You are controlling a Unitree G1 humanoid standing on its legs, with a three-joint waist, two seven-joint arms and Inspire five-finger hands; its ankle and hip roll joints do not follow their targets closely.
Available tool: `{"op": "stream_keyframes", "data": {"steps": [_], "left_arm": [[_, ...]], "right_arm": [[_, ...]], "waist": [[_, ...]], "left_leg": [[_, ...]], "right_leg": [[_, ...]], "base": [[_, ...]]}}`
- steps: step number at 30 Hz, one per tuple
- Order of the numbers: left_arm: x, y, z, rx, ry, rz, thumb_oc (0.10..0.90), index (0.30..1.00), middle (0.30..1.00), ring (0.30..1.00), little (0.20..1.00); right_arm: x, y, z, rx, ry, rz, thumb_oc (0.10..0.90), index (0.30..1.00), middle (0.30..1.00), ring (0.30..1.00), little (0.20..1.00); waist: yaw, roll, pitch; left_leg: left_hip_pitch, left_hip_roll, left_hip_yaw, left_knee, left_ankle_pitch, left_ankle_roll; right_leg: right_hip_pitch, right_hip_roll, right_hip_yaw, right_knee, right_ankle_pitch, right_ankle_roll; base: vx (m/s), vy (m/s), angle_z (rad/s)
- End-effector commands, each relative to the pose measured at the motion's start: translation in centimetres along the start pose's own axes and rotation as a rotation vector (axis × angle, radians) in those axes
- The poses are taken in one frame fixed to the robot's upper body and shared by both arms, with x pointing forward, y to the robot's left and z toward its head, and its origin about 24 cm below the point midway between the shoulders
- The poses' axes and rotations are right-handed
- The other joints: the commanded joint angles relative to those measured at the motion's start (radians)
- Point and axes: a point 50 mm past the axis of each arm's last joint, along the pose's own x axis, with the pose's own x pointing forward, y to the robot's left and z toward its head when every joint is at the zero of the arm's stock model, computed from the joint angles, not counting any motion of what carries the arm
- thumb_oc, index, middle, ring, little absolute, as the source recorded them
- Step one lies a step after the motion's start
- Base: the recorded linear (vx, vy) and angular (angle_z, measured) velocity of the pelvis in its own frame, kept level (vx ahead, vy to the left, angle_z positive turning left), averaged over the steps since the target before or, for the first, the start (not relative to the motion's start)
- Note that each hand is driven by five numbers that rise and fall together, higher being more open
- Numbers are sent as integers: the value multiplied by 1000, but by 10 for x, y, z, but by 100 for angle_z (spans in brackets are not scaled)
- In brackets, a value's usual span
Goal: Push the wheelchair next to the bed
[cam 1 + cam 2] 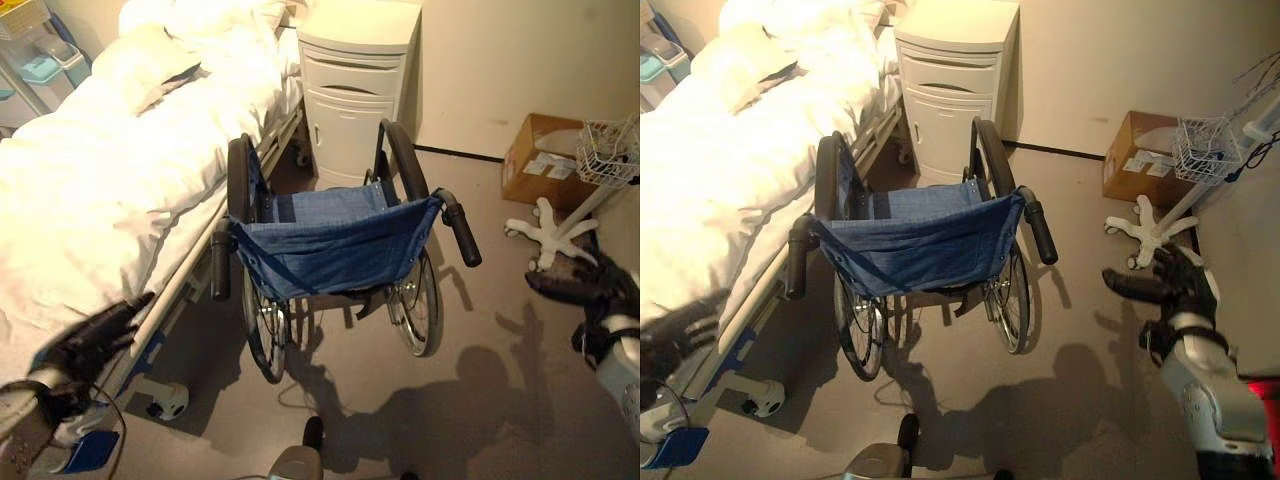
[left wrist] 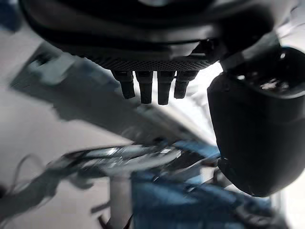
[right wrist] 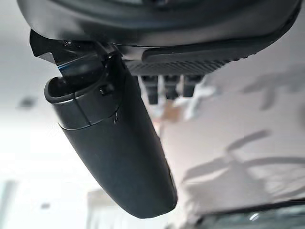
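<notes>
The wheelchair [image 1: 330,240] has a blue cloth seat and back, black push handles and spoked wheels. It stands with its back towards me, its left side close along the bed [image 1: 90,190] with white bedding. My left hand [image 1: 95,335] hangs low at the bed's edge, short of the left push handle [image 1: 221,265], fingers straight and holding nothing. My right hand [image 1: 1165,285] is out to the right of the right push handle [image 1: 1042,232], apart from it, open with the thumb spread. The blue cloth also shows past the left hand's fingers [image 2: 152,86].
A white bedside cabinet [image 1: 355,90] stands against the wall just ahead of the wheelchair. At the right are a cardboard box [image 1: 540,160] and a white wire basket [image 1: 608,150] on a stand with a star foot [image 1: 550,230]. A bed caster [image 1: 170,403] sits near my left side.
</notes>
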Motion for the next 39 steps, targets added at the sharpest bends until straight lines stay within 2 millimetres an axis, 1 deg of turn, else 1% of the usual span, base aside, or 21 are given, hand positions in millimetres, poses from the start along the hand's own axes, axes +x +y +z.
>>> {"op": "stream_keyframes", "data": {"steps": [1,3,4,6,7,8,9,11,12,14,15,17,18,20,21,22,24,25,28,32,39], "left_arm": [[-6,3,27,79,-117,11,800,900,900,900,900],[-2,1,1,102,-6,7,800,900,900,900,900],[-1,1,0,105,3,4,800,900,900,900,900],[5,-1,-16,124,76,1,800,900,900,900,900],[11,-6,-31,114,149,-11,800,900,900,900,900],[16,-12,-41,90,193,-25,800,900,900,900,900],[23,-20,-53,64,236,-30,800,900,900,900,900],[34,-34,-70,38,291,-26,800,900,900,900,900],[47,-55,-87,35,328,-31,800,900,900,900,900],[55,-73,-101,15,337,-43,800,900,900,900,900],[60,-91,-119,7,328,-42,800,900,900,900,900],[62,-98,-129,37,327,-53,800,900,900,900,900],[60,-109,-153,57,370,-48,800,900,900,900,900],[56,-114,-173,44,419,-37,800,900,900,900,900],[52,-118,-196,17,485,-3,800,900,900,900,900],[49,-120,-209,39,524,21,800,900,900,900,900],[45,-121,-222,94,556,48,800,900,900,900,900],[41,-125,-233,119,602,83,800,900,900,900,900],[36,-126,-242,84,654,130,800,900,900,900,900],[34,-127,-248,54,683,169,800,900,900,900,900],[31,-134,-253,29,703,118,800,900,900,900,900]], "right_arm": [[3,-28,16,85,-122,-136,800,900,900,900,900],[0,-36,-33,79,46,-195,800,900,900,900,900],[0,-36,-36,79,53,-199,800,900,900,900,900],[-1,-41,-67,70,163,-246,800,900,900,900,900],[-1,-43,-90,36,251,-263,800,900,900,900,900],[-2,-43,-104,16,311,-274,800,900,900,900,900],[-3,-40,-121,-6,370,-284,800,900,900,900,900],[-6,-32,-145,-35,462,-283,800,900,900,900,900],[-12,-17,-170,-56,563,-278,800,900,900,900,900],[-20,-9,-190,-80,642,-259,800,900,900,900,900],[-32,1,-211,-111,712,-238,800,900,900,900,900],[-40,4,-223,-138,765,-219,800,900,900,900,900],[-53,9,-240,-170,834,-163,800,900,900,900,900],[-58,17,-246,-178,853,-120,800,900,900,900,900],[-64,25,-252,-200,855,-48,800,900,900,900,900],[-69,31,-256,-239,857,12,800,900,900,900,900],[-76,36,-262,-286,857,83,800,900,900,900,900],[-84,39,-269,-302,880,150,800,900,900,900,900],[-92,40,-275,-331,903,227,800,900,900,900,900],[-112,39,-289,-238,1058,315,800,900,900,900,900],[-126,39,-299,-133,1188,295,800,900,900,900,900]], "waist": [[-27,6,-98],[-37,9,-95],[-37,9,-95],[-41,11,-93],[-44,15,-90],[-45,17,-88],[-45,20,-87],[-45,23,-86],[-43,24,-85],[-42,25,-85],[-42,23,-86],[-41,21,-88],[-42,18,-90],[-43,16,-91],[-50,13,-94],[-57,11,-97],[-69,8,-102],[-84,3,-106],[-96,1,-108],[-102,-8,-116],[-93,-4,-128]], "left_leg": [[64,11,-4,-13,-59,-32],[66,10,2,-12,-61,-30],[66,10,2,-12,-61,-30],[68,8,2,-12,-64,-29],[70,7,1,-12,-65,-29],[72,7,1,-12,-65,-28],[73,6,0,-12,-66,-28],[75,5,-2,-12,-68,-28],[77,3,-7,-13,-69,-26],[79,2,-12,-14,-70,-24],[81,2,-14,-18,-73,-21],[82,1,-15,-19,-75,-19],[83,2,-13,-22,-75,-18],[83,2,-11,-24,-76,-17],[82,1,-9,-24,-79,-14],[81,2,-5,-24,-81,-12],[80,2,2,-24,-84,-10],[80,4,10,-24,-88,-8],[80,4,17,-24,-92,-6],[79,2,19,-24,-100,-4],[79,-3,15,-24,-104,-1]], "right_leg": [[-48,39,-10,43,33,-18],[-51,38,-5,45,33,-17],[-51,38,-5,46,33,-17],[-52,38,-3,48,33,-17],[-52,37,-3,47,34,-18],[-51,37,-4,47,34,-19],[-50,37,-3,47,35,-21],[-50,37,-3,49,35,-24],[-49,38,-4,51,36,-27],[-49,39,-3,53,35,-30],[-50,41,-1,54,36,-32],[-51,41,-1,54,35,-33],[-55,43,3,56,39,-33],[-56,43,5,56,40,-33],[-60,45,9,58,40,-33],[-63,45,13,58,40,-34],[-68,47,22,60,40,-34],[-75,49,34,64,40,-34],[-78,50,41,66,37,-33],[-80,51,42,65,37,-34],[-78,52,39,64,37,-36]], "base": [[0,0,0],[0,0,0],[7,9,-3],[5,14,-6],[0,0,0],[6,33,3],[0,0,0],[21,18,-4],[0,0,0],[13,1,2],[0,0,0],[0,0,0],[0,0,0],[0,0,0],[0,0,0],[0,0,0],[-7,13,-2],[-21,28,-10],[-26,25,-11],[-25,2,-2],[-11,1,0]]}}
